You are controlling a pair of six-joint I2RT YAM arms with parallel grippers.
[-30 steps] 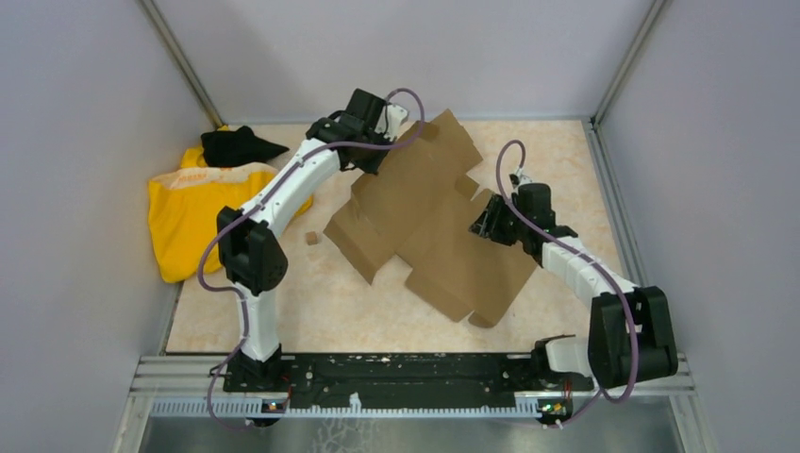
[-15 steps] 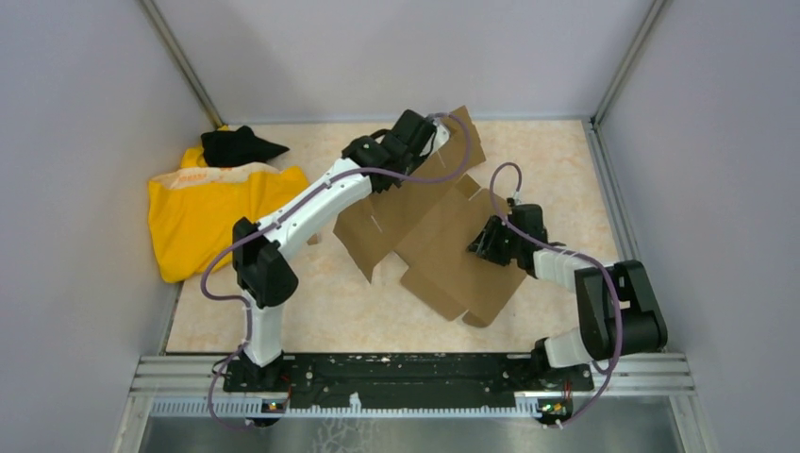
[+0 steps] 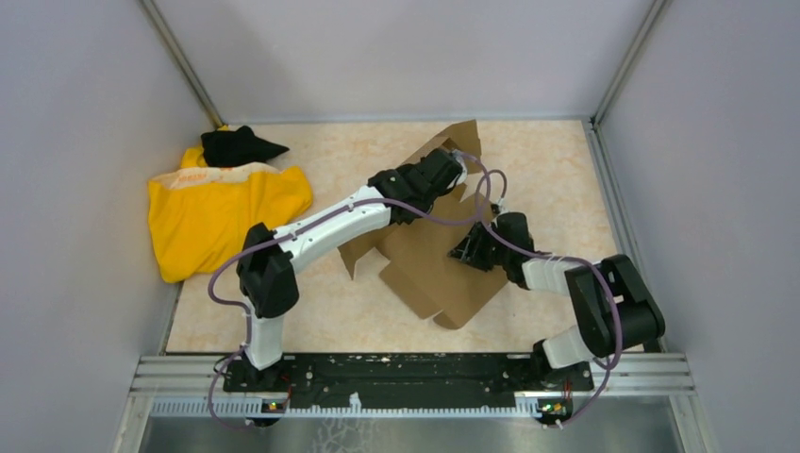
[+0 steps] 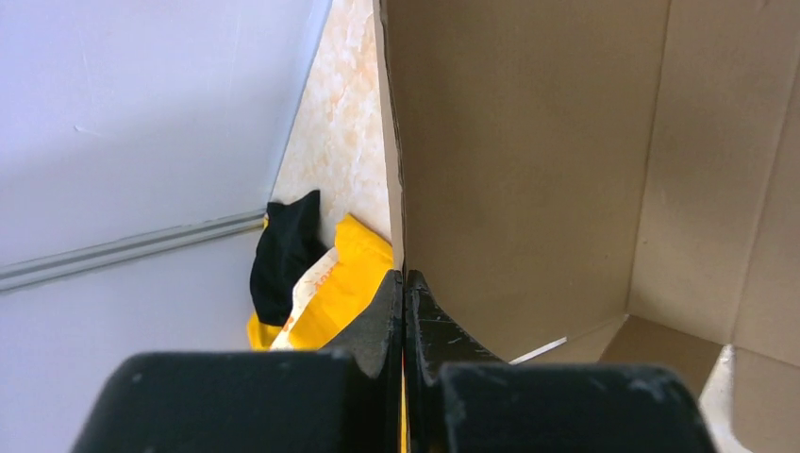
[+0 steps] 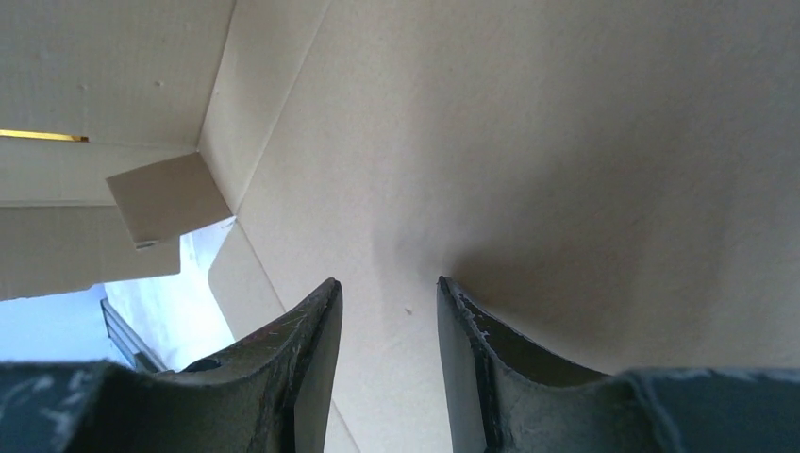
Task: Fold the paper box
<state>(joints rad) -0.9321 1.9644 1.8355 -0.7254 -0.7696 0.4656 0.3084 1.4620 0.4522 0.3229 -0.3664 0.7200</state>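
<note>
1. The paper box (image 3: 441, 283) is an unfolded sheet of brown cardboard, placed on the table (image 3: 311, 311) a little right of the centre.
2. In the top view its long axis goes from the far side to the near side, a bit oblique. The near part lies flat, and the far part is raised toward the back wall.
3. The left gripper (image 3: 455, 168) is clenched on the raised far part. In the left wrist view its fingers (image 4: 382, 316) are pressed together on the thin edge of a panel that stands upright.
4. The right gripper (image 3: 467, 247) is over the middle of the sheet. In the right wrist view its jaws stand apart, with nothing between them, and they point at a plain cardboard face. I cannot tell if the tips touch it.
5. The left arm covers the left middle part of the sheet, so the flaps there are hard to make out.
6. Both wrist views show only pieces of the cardboard, cut off at the frame edges.
7. A yellow cloth (image 3: 212, 212) with a black cloth (image 3: 236, 146) beside it lies at the far left, well apart from the sheet.
</note>
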